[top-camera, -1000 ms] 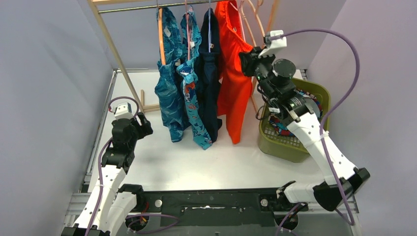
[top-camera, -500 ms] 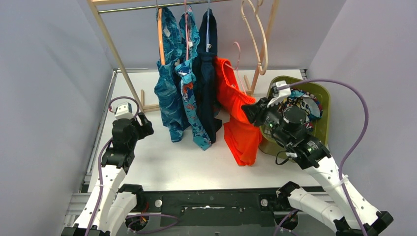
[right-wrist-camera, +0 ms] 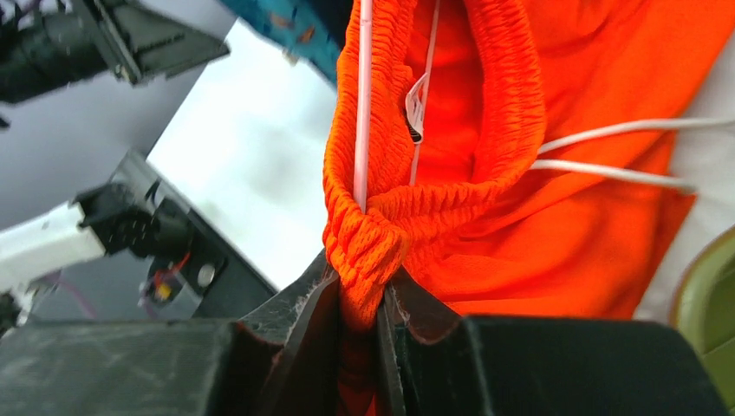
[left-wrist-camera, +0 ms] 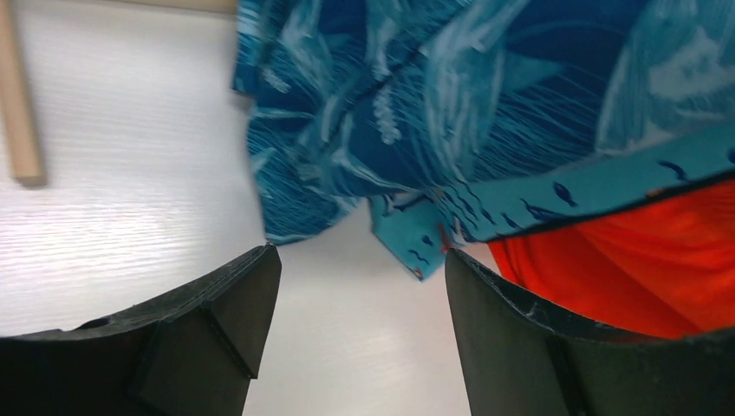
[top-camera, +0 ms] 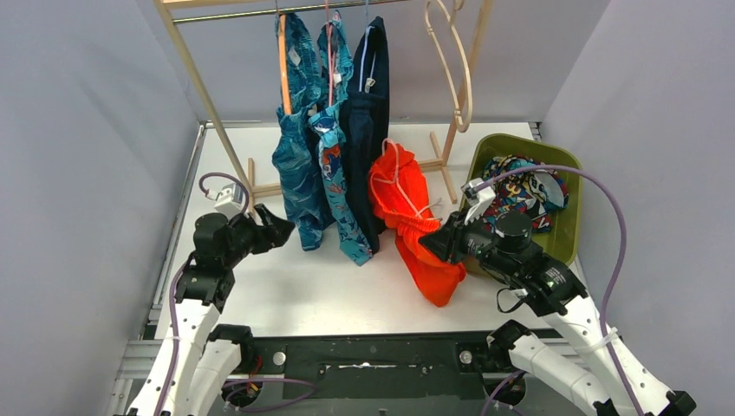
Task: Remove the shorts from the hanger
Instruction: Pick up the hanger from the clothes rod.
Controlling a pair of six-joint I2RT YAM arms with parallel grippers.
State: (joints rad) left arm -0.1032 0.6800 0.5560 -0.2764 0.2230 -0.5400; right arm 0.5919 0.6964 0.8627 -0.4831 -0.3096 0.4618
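- The top view looks down from above and behind both arms, taking in the whole white table (top-camera: 260, 295), the clothes rail (top-camera: 260, 10) along the top edge and the green basket (top-camera: 570, 217) at right
- The left wrist view sits low and close, facing past the left gripper (left-wrist-camera: 355, 269) at the leaf-print shorts (left-wrist-camera: 416, 113)
- The right wrist view is closer still, looking over the right gripper (right-wrist-camera: 377, 303) at the orange shorts (right-wrist-camera: 520, 217), left arm (right-wrist-camera: 78, 43) at upper left
- All three views share the orange shorts
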